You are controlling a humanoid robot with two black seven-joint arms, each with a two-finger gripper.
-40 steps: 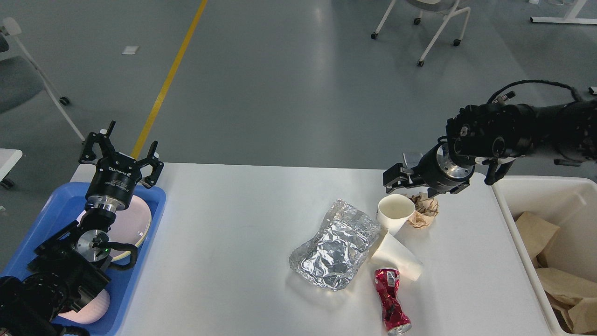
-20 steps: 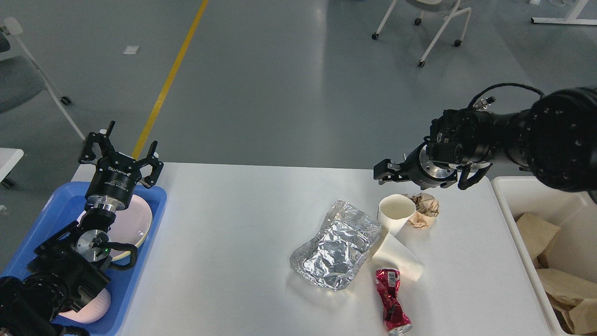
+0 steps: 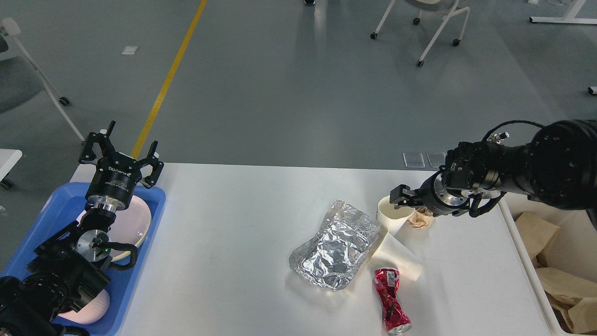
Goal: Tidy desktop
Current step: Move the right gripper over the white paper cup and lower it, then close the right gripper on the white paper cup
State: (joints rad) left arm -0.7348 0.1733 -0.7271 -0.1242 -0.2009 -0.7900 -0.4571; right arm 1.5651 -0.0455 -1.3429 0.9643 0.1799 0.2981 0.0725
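Observation:
On the white desktop point(image 3: 233, 261) lie a crumpled silver foil bag point(image 3: 336, 245), an upright white paper cup point(image 3: 393, 215), a second white cup point(image 3: 397, 257) on its side, a crushed red can point(image 3: 392, 301) and a crumpled brown paper ball point(image 3: 422, 219). My right gripper point(image 3: 401, 196) hangs low at the upright cup's far rim, right over the paper ball and partly hiding it. It is dark and seen end-on, so its fingers cannot be told apart. My left gripper point(image 3: 120, 151) stands open and empty above the far end of the blue tray point(image 3: 144, 233).
The blue tray at the left holds pink plates point(image 3: 140, 221). A cream bin point(image 3: 527, 261) with brown paper point(image 3: 564, 284) stands past the desktop's right edge. Chairs on wheels point(image 3: 438, 28) stand on the grey floor beyond.
My right gripper has swung down and slightly right, from above the table's far edge to the cup's rim and the paper ball. The left arm has not moved.

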